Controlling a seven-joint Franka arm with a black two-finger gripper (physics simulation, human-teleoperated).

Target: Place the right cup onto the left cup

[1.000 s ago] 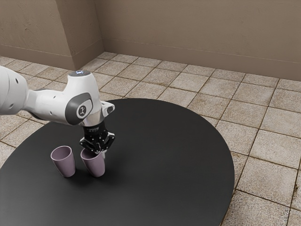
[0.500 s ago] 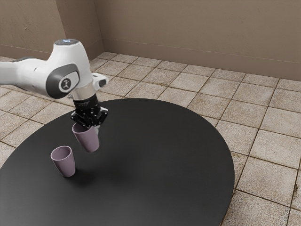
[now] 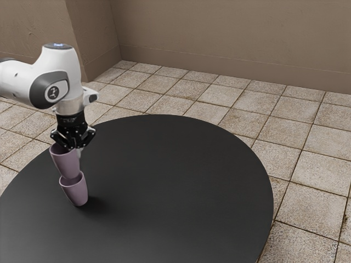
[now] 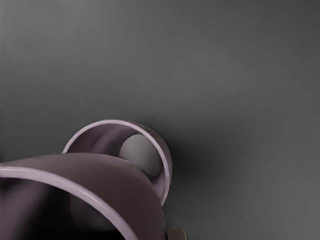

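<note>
My gripper point(image 3: 73, 147) is shut on the rim wall of the upper mauve cup point(image 3: 66, 164), which hangs upright with a slight tilt. Below it the other mauve cup point(image 3: 76, 193) stands on the table. In the exterior view the held cup's bottom overlaps the lower cup's mouth; whether they touch I cannot tell. The wrist view has the held cup point(image 4: 110, 182) large and near, partly covering the standing cup point(image 4: 142, 150), whose inside floor is still visible.
The round black table point(image 3: 181, 181) extends from the cups toward the exterior view's right, with its curved edge there. Tiled floor point(image 3: 307, 181) surrounds it, and a brown wall point(image 3: 230, 38) rises behind.
My gripper has lifted the held cup off the table, then carried it toward the exterior view's left, over the other cup. That standing cup has stayed put.
</note>
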